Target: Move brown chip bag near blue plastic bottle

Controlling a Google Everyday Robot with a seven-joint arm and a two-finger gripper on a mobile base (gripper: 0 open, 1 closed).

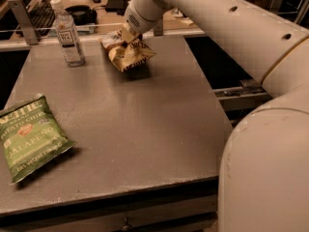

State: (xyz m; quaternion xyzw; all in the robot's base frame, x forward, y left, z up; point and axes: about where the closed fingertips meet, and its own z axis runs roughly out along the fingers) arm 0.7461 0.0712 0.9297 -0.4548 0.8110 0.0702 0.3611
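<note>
The brown chip bag (127,53) is crumpled, cream-yellow and dark brown, and hangs just above the far part of the table. My gripper (126,36) is shut on its top edge, reaching in from the upper right. The blue plastic bottle (68,33), clear with a white cap and white label, stands upright at the table's far left, a short way left of the bag.
A green jalapeno chip bag (30,136) lies flat at the table's (145,124) front left. A metal rail and a desk with a keyboard (41,14) run behind the far edge. My arm (227,28) spans the upper right. The table's right edge drops off to the floor.
</note>
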